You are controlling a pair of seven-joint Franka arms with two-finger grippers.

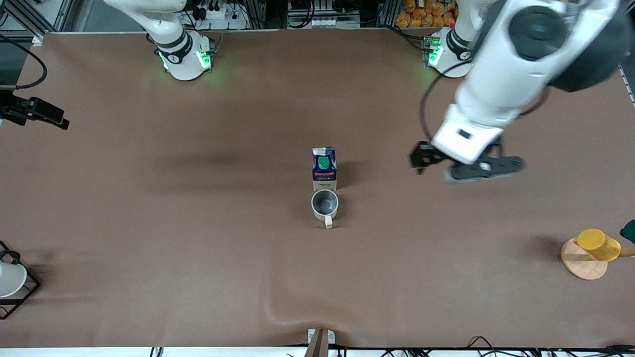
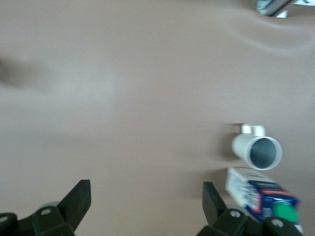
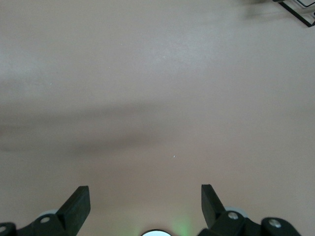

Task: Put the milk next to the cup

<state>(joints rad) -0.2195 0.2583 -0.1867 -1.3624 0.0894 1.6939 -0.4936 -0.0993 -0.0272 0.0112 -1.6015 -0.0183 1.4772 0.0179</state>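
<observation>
Brown cloth covers the whole table (image 1: 149, 248), and we sweep across the front view from the right arm's end. A white cup in a black wire frame (image 1: 12, 280) sits at the table's edge there. The right gripper (image 3: 145, 199) is at the edge of the front view, and its own camera shows the fingers spread wide over bare cloth, nothing between them; that arm is waiting.

On to the middle: the milk (image 1: 324, 168) stands upright, green cap showing, and the cup (image 1: 325, 204) sits just beside it, nearer the front camera, handle pointing toward that camera. They look touching or almost so; I cannot tell which.

Toward the left arm's end now: the left gripper (image 1: 464, 163) hangs in the air over bare cloth, well apart from the pair, fingers wide, carrying nothing. Its wrist camera catches carton and mug side by side.

A yellow cup (image 1: 598, 244) hangs on a wooden mug stand close to that edge.

By my read, placement is done and this is the retreat. What remains is simply moving the left arm back to its rest pose.
</observation>
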